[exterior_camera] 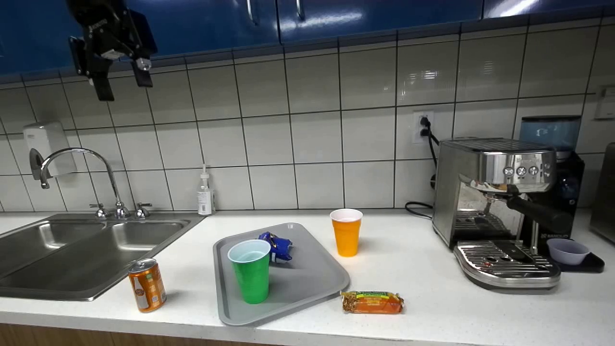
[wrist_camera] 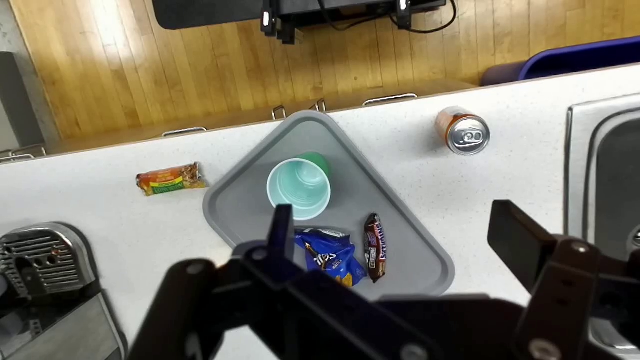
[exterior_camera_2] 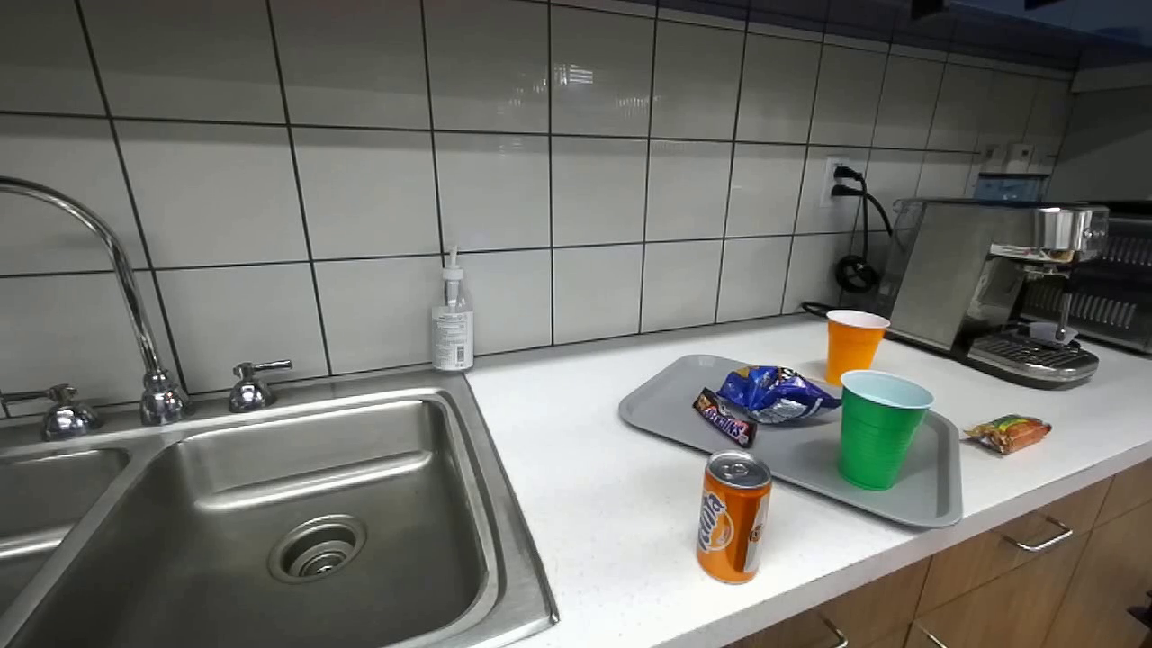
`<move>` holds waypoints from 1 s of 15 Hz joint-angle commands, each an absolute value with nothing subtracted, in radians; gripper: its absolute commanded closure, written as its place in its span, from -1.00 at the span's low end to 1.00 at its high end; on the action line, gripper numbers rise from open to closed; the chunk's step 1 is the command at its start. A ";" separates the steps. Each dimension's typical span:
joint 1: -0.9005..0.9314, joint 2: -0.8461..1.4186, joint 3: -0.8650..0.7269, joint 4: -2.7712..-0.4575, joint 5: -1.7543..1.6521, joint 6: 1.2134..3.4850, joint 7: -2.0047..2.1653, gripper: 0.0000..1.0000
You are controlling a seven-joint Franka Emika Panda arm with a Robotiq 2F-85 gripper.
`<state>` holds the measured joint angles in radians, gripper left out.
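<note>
My gripper (exterior_camera: 123, 87) is open and empty, high above the counter, touching nothing. Its spread fingers also show in the wrist view (wrist_camera: 393, 215). Below is a grey tray (exterior_camera: 307, 283). On it stand an upright green cup (exterior_camera: 252, 276) and a crumpled blue snack bag (exterior_camera_2: 774, 393). A Snickers bar (exterior_camera_2: 724, 418) lies beside the bag; in the wrist view the bar (wrist_camera: 375, 247) appears between the fingers, far below. An orange soda can (exterior_camera: 147, 285) stands between tray and sink. An orange cup (exterior_camera: 346, 233) stands behind the tray. A granola bar (exterior_camera: 372, 302) lies beside the tray.
A steel sink (exterior_camera_2: 504, 540) with a curved faucet (exterior_camera: 103, 166) is at one end. A pump bottle (exterior_camera: 205, 194) stands by the wall. An espresso machine (exterior_camera: 497, 192) with cords and a grinder stands at the opposite end. Blue cabinets (exterior_camera: 379, 21) hang above the counter.
</note>
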<state>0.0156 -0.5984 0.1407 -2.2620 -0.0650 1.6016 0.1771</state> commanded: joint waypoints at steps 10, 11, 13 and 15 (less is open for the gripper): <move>0.019 -0.550 0.085 -2.388 -0.101 1.787 0.117 -1.00; 0.018 -0.545 0.076 -2.400 -0.102 1.805 0.104 -1.00; 0.014 -0.535 0.057 -2.428 -0.100 1.854 0.083 -1.00; 0.012 -0.523 0.038 -2.452 -0.098 1.906 0.058 -1.00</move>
<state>0.0155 -0.5321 0.0628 -2.4201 -0.0857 1.8400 0.1073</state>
